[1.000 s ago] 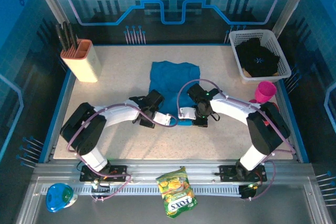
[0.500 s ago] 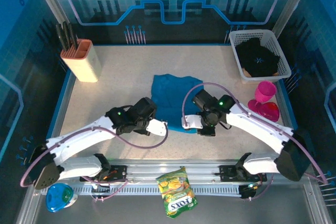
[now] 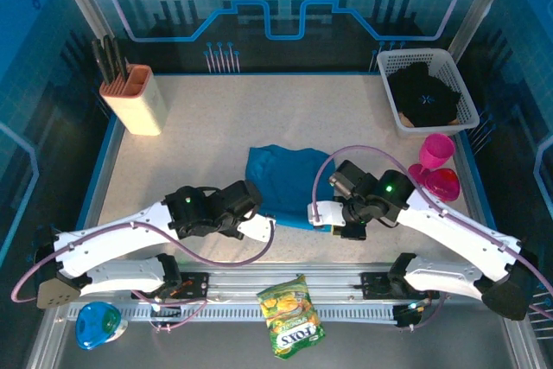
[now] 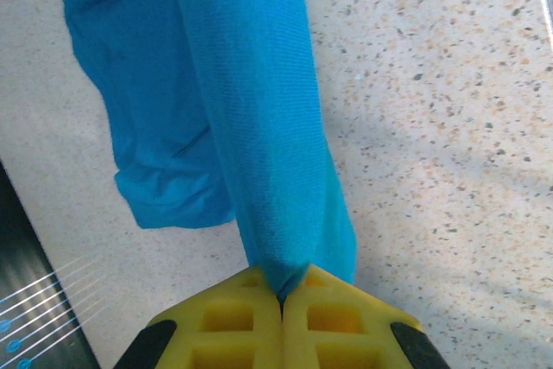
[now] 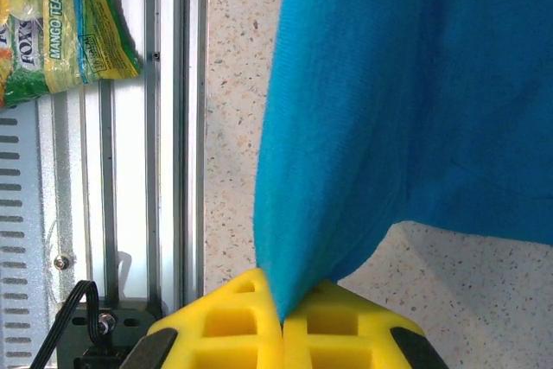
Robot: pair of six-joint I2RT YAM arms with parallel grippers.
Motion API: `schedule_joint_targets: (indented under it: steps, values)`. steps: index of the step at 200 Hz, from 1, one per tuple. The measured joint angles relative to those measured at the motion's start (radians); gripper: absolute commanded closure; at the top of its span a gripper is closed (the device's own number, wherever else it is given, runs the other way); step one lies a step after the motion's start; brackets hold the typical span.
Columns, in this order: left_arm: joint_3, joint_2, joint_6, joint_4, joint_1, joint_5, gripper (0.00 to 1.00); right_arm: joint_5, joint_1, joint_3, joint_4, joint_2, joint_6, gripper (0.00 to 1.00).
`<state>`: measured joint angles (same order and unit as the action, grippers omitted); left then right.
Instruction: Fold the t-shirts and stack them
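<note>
The teal-blue t-shirt (image 3: 283, 181) lies bunched in the middle of the table, its near edge lifted. My left gripper (image 3: 268, 222) is shut on the shirt's near left corner; in the left wrist view the cloth (image 4: 259, 127) runs up from between the yellow fingers (image 4: 233, 326). My right gripper (image 3: 316, 215) is shut on the near right corner, and the cloth (image 5: 389, 101) hangs from its yellow fingers (image 5: 337, 334). The black t-shirt (image 3: 423, 95) lies crumpled in the white basket (image 3: 390, 60) at the back right.
Two pink cups (image 3: 435, 150) (image 3: 442, 183) stand at the right, close to the right arm. A knife block (image 3: 135, 99) is at the back left. A snack bag (image 3: 292, 314) lies on the front rail (image 5: 164, 127), and a blue object (image 3: 97, 324) sits at the front left.
Both grippers have drawn back toward the table's near edge, pulling the teal-blue shirt with them. The shirt now lies nearer and more bunched. Both arms have stretched out higher.
</note>
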<state>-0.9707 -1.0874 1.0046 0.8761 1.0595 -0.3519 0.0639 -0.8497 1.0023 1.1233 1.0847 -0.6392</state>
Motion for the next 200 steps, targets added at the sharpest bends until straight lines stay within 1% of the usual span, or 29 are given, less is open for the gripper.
schedule_joint_targets:
  steps: [23,50,87,117,154,200]
  values:
    - [-0.022,-0.005,0.043,-0.01,-0.027,-0.005,1.0,-0.003,0.033,0.018,-0.006,0.001,-0.009,1.0]
    - [-0.08,-0.057,0.096,-0.045,-0.128,0.022,1.0,0.0,0.125,0.055,-0.032,0.029,-0.041,1.0]
    - [-0.117,-0.162,0.167,-0.119,-0.266,0.086,1.0,0.0,0.249,0.107,-0.084,0.141,-0.085,1.0]
    - [-0.157,-0.265,0.208,-0.18,-0.362,0.14,1.0,-0.009,0.327,0.143,-0.146,0.252,-0.105,1.0]
    - [-0.233,-0.404,0.229,-0.252,-0.459,0.179,1.0,-0.067,0.376,0.166,-0.274,0.372,-0.101,1.0]
    - [-0.241,-0.555,0.233,-0.39,-0.548,0.22,1.0,-0.119,0.406,0.172,-0.433,0.522,-0.07,1.0]
